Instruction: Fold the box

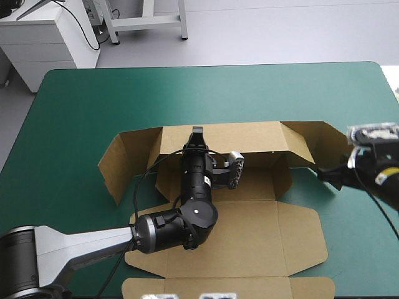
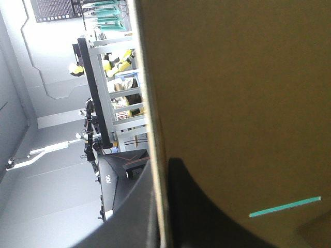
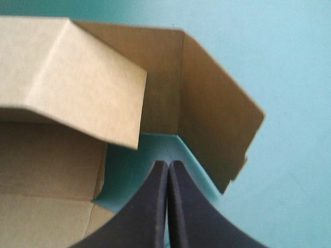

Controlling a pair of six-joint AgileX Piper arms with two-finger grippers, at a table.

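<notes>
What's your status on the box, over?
Left end effector shut on the box, raised far wall. Right end effector shut, empty, at its right flaps. No obstruction seen.

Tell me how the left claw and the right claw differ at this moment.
The left claw pinches the raised far wall of the box; the right claw is shut on nothing. The left claw sits mid-wall, while the right claw hangs over the teal-green cover by the box's right-end flaps. Both are black and closed.

Box (image 1: 249, 230) plain brown; table cover (image 1: 187, 93) solid teal-green; right gripper (image 3: 168, 165) jaws black.
</notes>
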